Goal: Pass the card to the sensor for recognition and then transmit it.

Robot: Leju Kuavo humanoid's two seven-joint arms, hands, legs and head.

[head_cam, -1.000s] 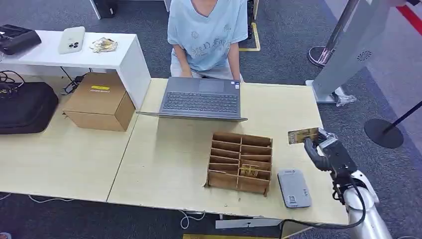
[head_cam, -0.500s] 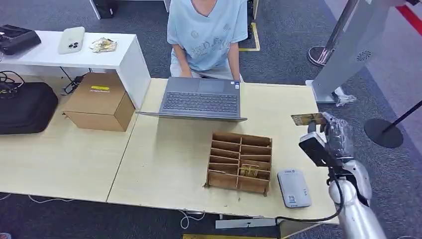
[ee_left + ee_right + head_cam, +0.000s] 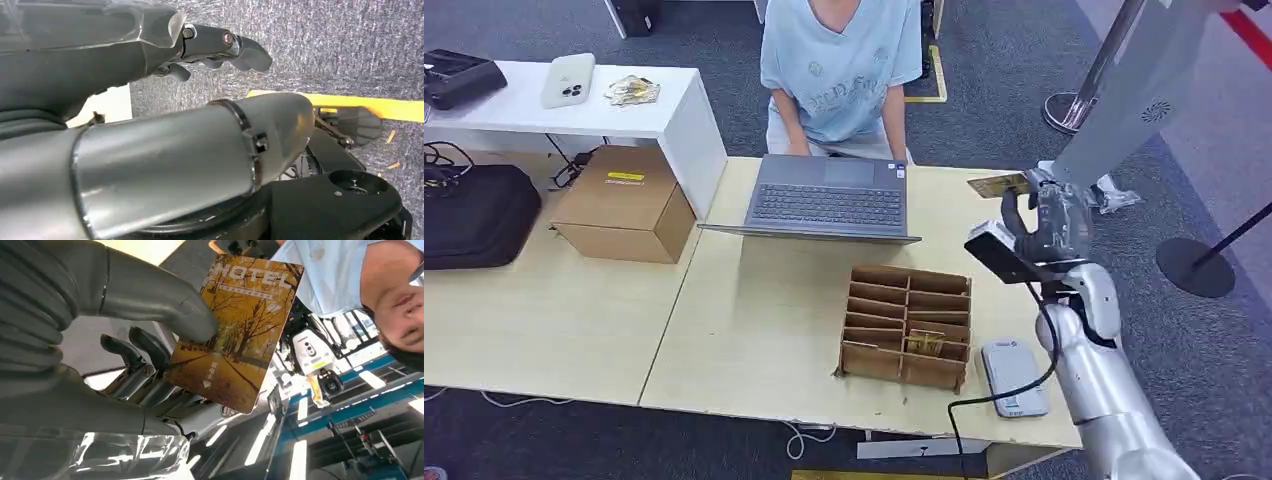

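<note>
Above the far right part of the surface (image 3: 754, 330), the right hand (image 3: 1049, 222) is raised with its fingers closed on the card (image 3: 997, 185), which it holds up in the air beyond the right end of the laptop (image 3: 828, 198) and toward the person (image 3: 839, 60) seated behind it. In the right wrist view the thick grey thumb (image 3: 165, 305) presses on the card's printed face, a golden tree-lined picture under the word HOTEL, while darker fingers (image 3: 145, 352) back it from the other side, so the card is pinched between them. The sensor (image 3: 1013, 377), a flat grey device, lies on the surface near the front edge, just beside the right side of the cardboard organizer (image 3: 906, 325) and well apart from the card; the silver forearm passes to the right of it. More cards (image 3: 924, 343) sit in one compartment of the organizer near its front right. The left hand (image 3: 220, 45) hangs over grey carpet with its fingers extended and nothing in them. A brown box (image 3: 624, 203) stands on the surface at the left.
</note>
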